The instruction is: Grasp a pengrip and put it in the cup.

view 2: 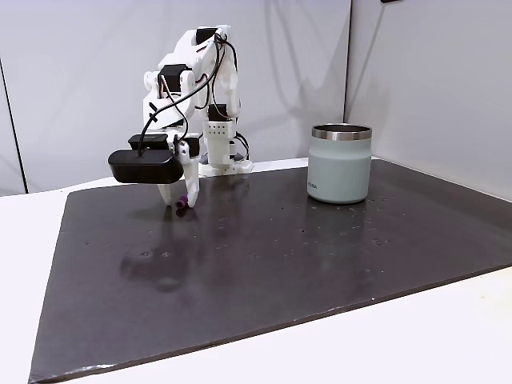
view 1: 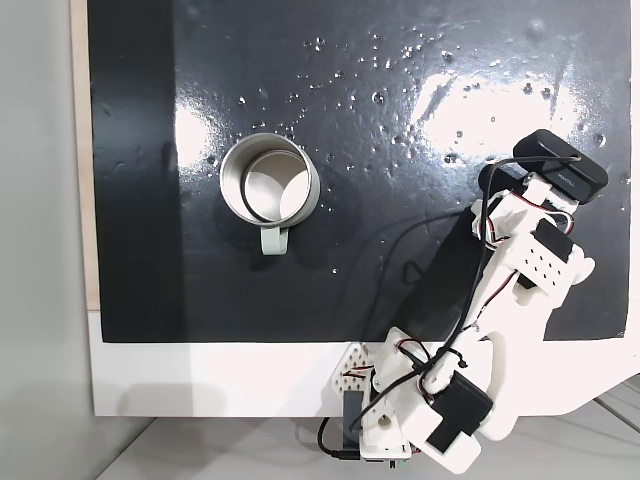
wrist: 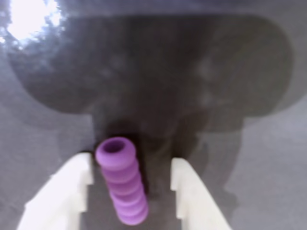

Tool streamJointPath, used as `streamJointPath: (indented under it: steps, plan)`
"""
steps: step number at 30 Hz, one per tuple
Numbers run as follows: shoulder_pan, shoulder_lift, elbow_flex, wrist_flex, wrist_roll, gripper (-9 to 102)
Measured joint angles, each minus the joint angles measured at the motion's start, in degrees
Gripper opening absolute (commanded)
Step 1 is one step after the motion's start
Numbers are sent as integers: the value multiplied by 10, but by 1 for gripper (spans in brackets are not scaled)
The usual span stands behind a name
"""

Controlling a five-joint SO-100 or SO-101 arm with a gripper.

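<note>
- In a fixed view from above, we see the cup [view 1: 270,181] standing on the dark mat [view 1: 400,130]. It is round and shiny inside, and its small handle points toward the bottom of the picture. The white arm [view 1: 500,320] reaches up from the bottom edge, on the right side. A black camera [view 1: 566,165] sits at its far end. The arm is well apart from the cup. The mat lies on a white surface [view 1: 200,380].
- In a fixed view from the side, we see the cup [view 2: 340,163] standing upright on the mat [view 2: 280,264], on the right. The arm [view 2: 196,96] bends down on the left. The pincer [view 2: 181,202] is low, right at the mat. A bit of the purple pengrip [view 2: 183,205] peeks out at its tip. The pengrip is far from the cup.
- In the wrist view, we see the pengrip [wrist: 122,186] lying on the mat [wrist: 249,158] between the two white fingers [wrist: 60,196]. The pincer [wrist: 132,179] is partly open. The pengrip lies near the left finger, maybe just touching it. There is a clear gap to the right finger. The hollow end of the pengrip points toward the camera.
</note>
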Motion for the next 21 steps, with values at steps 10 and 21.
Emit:
streamJointPath:
  steps: [10, 21]
  plan:
    - [-6, 0, 18, -16, -4, 0]
    - [-18, 28, 32, -21, -4, 0]
